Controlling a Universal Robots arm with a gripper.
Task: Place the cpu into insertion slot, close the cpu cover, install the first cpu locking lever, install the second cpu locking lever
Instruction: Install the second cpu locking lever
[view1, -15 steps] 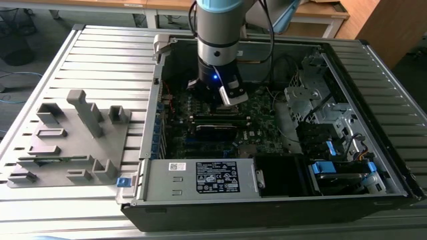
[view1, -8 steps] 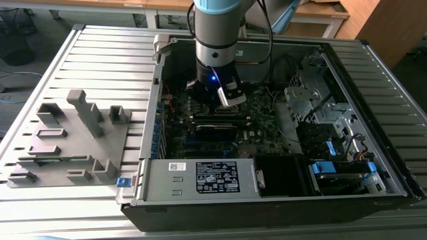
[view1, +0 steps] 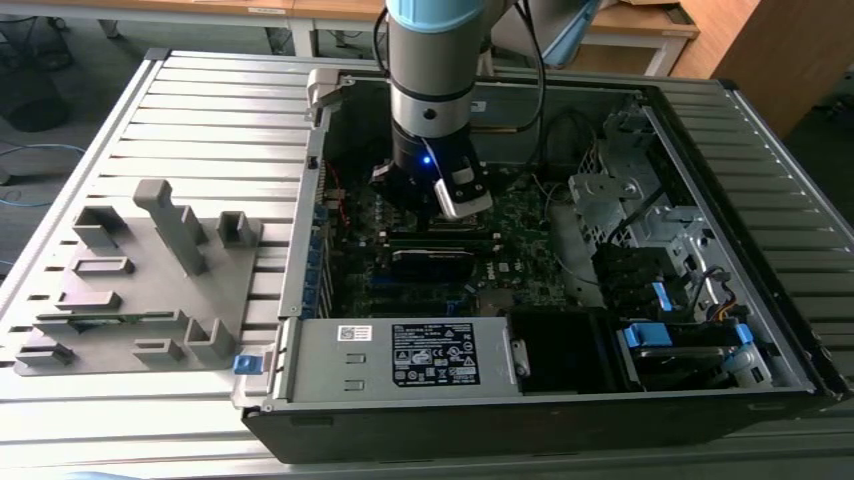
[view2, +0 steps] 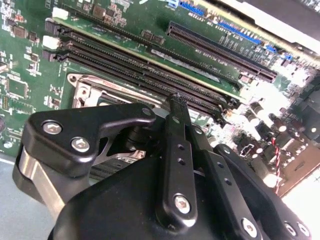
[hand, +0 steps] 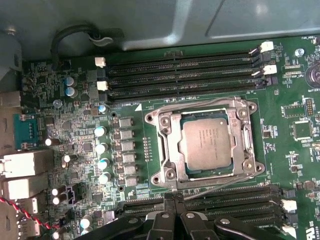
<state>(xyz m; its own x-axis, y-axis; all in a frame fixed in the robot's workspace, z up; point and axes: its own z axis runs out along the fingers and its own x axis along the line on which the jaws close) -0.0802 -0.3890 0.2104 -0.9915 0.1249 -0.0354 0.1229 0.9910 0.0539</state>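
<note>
The cpu (hand: 206, 141) sits seated in the insertion slot (hand: 165, 148) on the motherboard (hand: 75, 135), with the cpu cover (hand: 172, 144) down flat around it — we see this in the first wrist view. The gripper (hand: 172, 199) hangs just above the memory slots (hand: 225, 200) beside the socket, fingers pressed together and holding nothing. In the exterior view it (view1: 445, 195) is low inside the computer case (view1: 561, 400).

The work table (view1: 80, 110) is a pale grey metal top with long grooves. Behind it stand wooden desks (view1: 254, 10) with light tops and white legs. At the exterior view's right is a brown wooden cabinet (view1: 787, 50). The floor (view1: 54, 50) is dark grey, with a blue cable (view1: 27, 185) on it. The light is soft and even.
</note>
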